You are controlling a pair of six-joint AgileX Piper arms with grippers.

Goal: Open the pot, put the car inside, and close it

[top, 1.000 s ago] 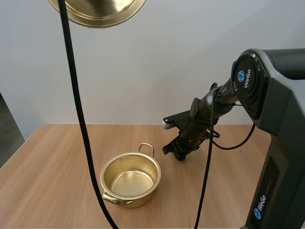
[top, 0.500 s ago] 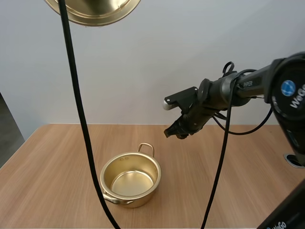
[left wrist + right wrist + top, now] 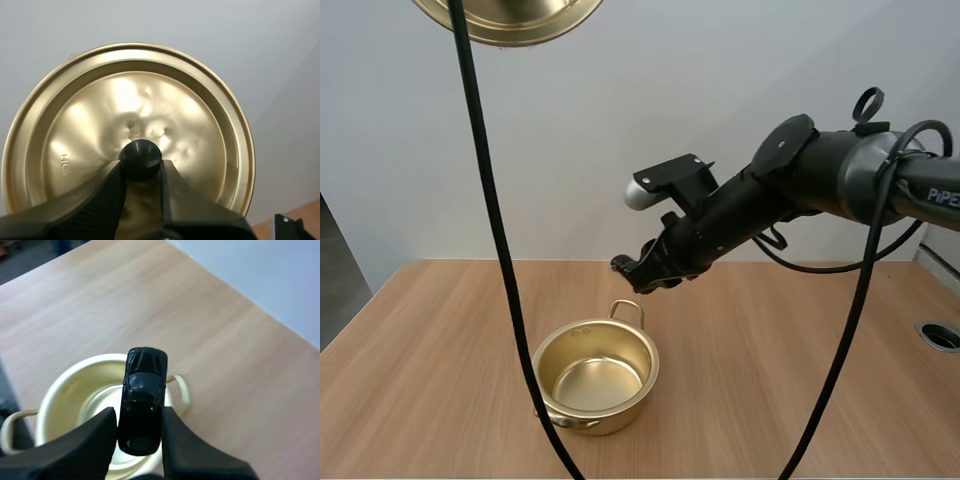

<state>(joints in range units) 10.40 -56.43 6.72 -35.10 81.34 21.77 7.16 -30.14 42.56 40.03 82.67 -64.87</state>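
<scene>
Pinched in the right end effector [image 3: 138,413], the car [image 3: 144,390] has been swung over the open pot [image 3: 65,374] below; release is due. The lid [image 3: 195,120] is pinched by the left end effector [image 3: 141,176]

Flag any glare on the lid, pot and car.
Left wrist view: bright hotspots on the lid around the knob gripped by the left pincer. High view: soft sheen inside the pot, nothing blown out. Right wrist view: pot pale and washed out under the black car in the right pincer; car shows faint highlights only.
</scene>
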